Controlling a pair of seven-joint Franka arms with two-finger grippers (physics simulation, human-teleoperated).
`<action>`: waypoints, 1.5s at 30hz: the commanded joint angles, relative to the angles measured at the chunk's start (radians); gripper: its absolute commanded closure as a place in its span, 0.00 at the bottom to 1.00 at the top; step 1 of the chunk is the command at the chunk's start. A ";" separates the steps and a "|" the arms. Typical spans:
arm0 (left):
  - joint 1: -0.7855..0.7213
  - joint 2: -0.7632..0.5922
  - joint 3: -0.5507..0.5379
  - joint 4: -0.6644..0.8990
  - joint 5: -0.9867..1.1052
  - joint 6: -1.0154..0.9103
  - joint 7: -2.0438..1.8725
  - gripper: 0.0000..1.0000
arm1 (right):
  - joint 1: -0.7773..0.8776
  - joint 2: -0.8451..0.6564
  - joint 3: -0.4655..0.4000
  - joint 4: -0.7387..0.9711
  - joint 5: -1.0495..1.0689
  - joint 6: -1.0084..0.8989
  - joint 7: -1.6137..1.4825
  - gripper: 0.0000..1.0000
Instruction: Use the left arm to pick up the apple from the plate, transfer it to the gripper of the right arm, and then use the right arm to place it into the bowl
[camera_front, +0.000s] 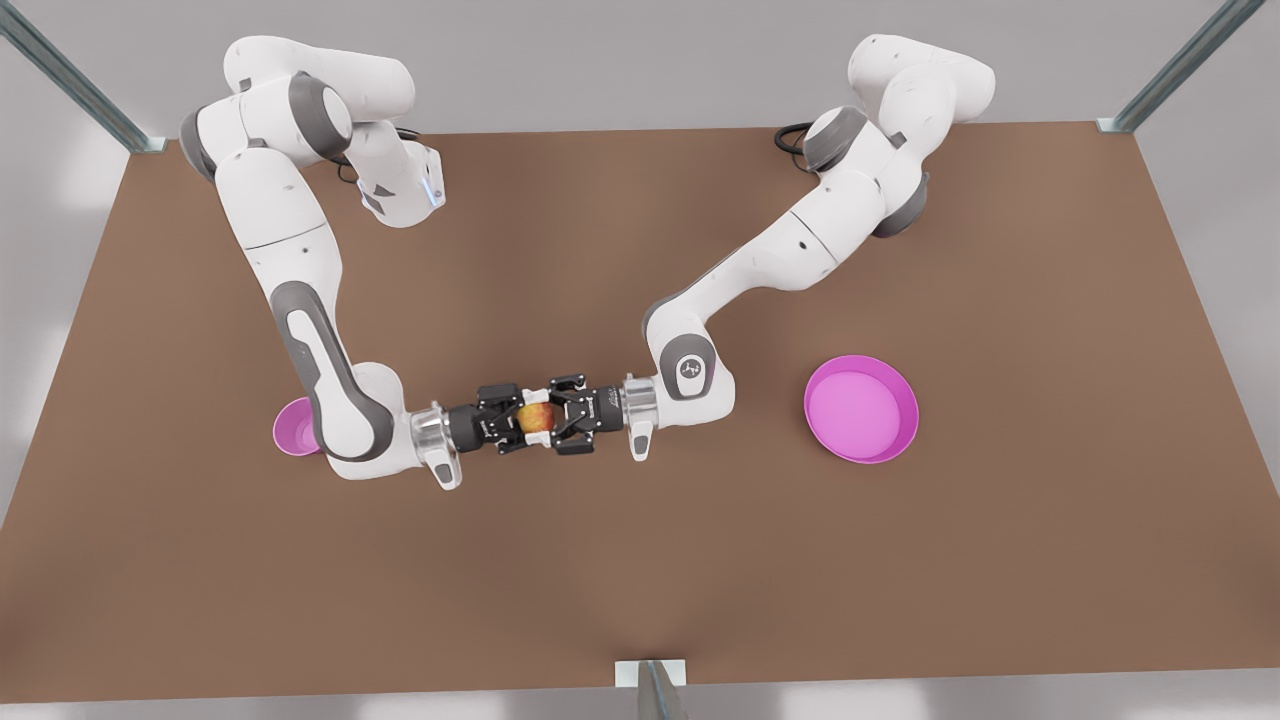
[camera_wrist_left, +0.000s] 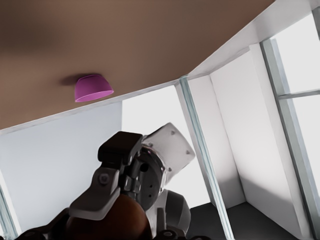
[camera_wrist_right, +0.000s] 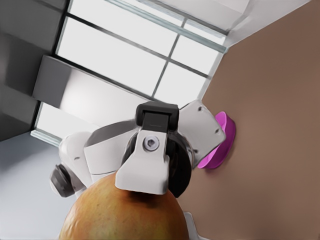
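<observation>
I work in a bare test cell, more lab than home. My bench is a plain brown tabletop (camera_front: 640, 560) with no cloth or clutter, standing on a pale grey floor. Metal frame posts (camera_front: 70, 80) rise at the upper left and upper right corners of the front view, like a rig's cage. Around me stand blank white walls (camera_wrist_left: 240, 130) and a large gridded window (camera_wrist_right: 140, 55).

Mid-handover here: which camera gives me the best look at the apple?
The right wrist view: the apple is close and well lit, with a finger of the left hand on it. The front view shows it small between the left hand and the right hand. The left wrist view shows a dark sliver.
</observation>
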 joint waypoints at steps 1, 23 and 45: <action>0.001 -0.002 0.000 0.000 0.002 -0.002 0.005 0.00 | 0.001 -0.002 0.001 0.000 0.005 0.003 -0.076 0.31; 0.052 -0.104 -0.005 -0.173 0.013 0.041 -0.012 0.00 | -0.007 -0.002 0.001 0.002 0.002 0.009 -0.076 0.31; 0.570 -0.345 -0.097 -0.400 1.769 -0.506 -0.256 0.00 | -0.266 -0.003 -0.010 0.028 -0.145 -0.163 -0.050 0.29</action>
